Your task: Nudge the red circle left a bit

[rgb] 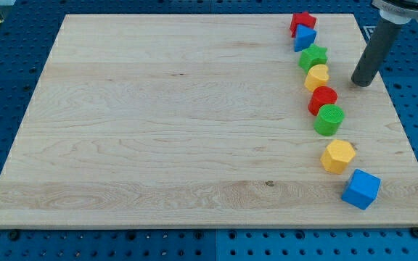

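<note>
The red circle [323, 99] lies on the wooden board [158, 123] near the view's right side, in a curved line of blocks. It touches the yellow block [316, 76] above it and the green circle [329, 119] below it. My tip [361, 83] is the lower end of a dark rod coming down from the view's top right. It stands on the board to the right of the red circle and slightly above it, a short gap away, level with the yellow block.
The line runs from a red star [302, 22], a blue block [305, 38] and a green star [313, 56] at the top to a yellow hexagon [337, 156] and a blue cube [361, 189] at the bottom. The board's right edge [394, 109] is close to my tip.
</note>
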Robot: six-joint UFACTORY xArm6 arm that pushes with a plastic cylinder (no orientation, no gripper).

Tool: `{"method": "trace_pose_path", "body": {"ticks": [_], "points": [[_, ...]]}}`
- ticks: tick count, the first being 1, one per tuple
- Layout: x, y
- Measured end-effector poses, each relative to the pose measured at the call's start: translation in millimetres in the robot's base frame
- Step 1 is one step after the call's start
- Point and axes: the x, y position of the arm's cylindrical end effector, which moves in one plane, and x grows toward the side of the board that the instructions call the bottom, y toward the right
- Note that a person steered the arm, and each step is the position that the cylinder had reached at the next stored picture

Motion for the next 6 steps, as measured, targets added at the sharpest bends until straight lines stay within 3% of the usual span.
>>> {"method": "trace_pose_path", "body": {"ticks": [1,3,6], "points": [[0,0],[40,-16],[40,-53]]}}
